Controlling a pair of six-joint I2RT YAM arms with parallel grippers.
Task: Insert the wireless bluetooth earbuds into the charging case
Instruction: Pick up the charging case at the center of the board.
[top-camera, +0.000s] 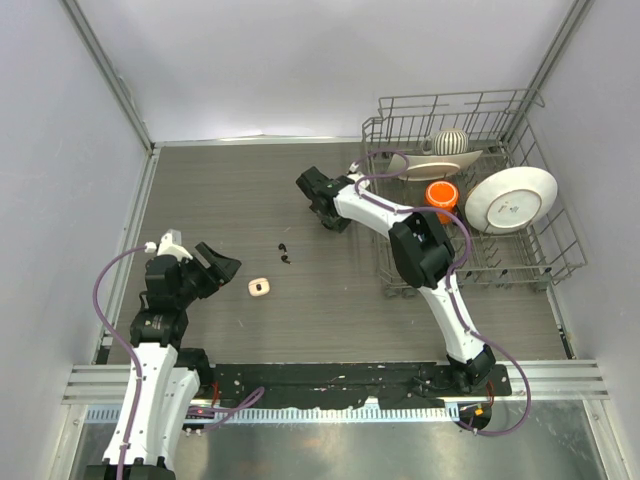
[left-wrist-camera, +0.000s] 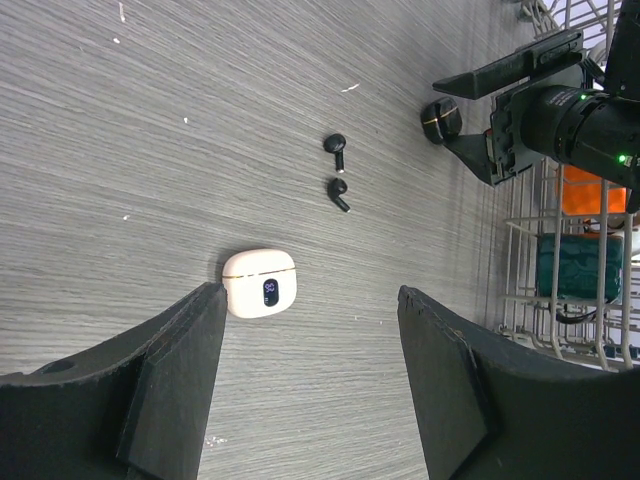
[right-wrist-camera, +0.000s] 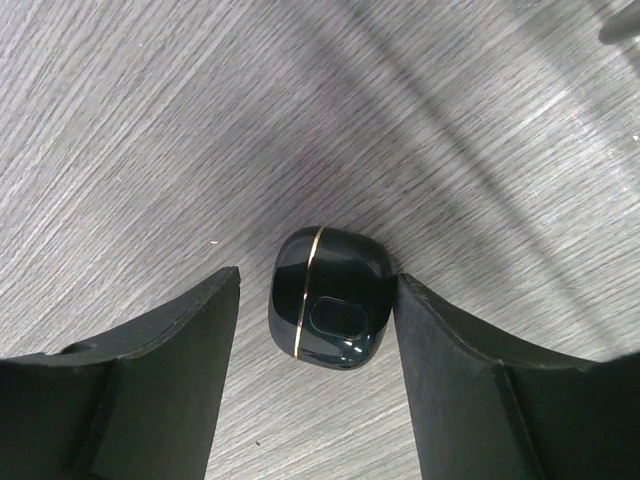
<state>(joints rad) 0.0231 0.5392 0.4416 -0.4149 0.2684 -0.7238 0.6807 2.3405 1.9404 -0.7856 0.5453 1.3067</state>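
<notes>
A black charging case (right-wrist-camera: 328, 296) with a gold seam lies closed on the grey table between the fingers of my right gripper (right-wrist-camera: 316, 276). The gripper is open; its right finger touches the case and the left finger stands apart. The case also shows in the left wrist view (left-wrist-camera: 441, 121). Two black earbuds (top-camera: 285, 252) lie loose mid-table, also in the left wrist view (left-wrist-camera: 337, 170). A white charging case (top-camera: 260, 288) lies closed near my left gripper (top-camera: 222, 266), just ahead of its left finger (left-wrist-camera: 190, 340). The left gripper (left-wrist-camera: 310, 295) is open and empty. The white earbuds are out of view.
A wire dish rack (top-camera: 520, 262) stands at the right, holding a white plate (top-camera: 510, 198), an orange cup (top-camera: 441, 195) and a striped jug (top-camera: 449, 141). The right arm's elbow (top-camera: 420, 250) leans by the rack's left side. Walls close in the table.
</notes>
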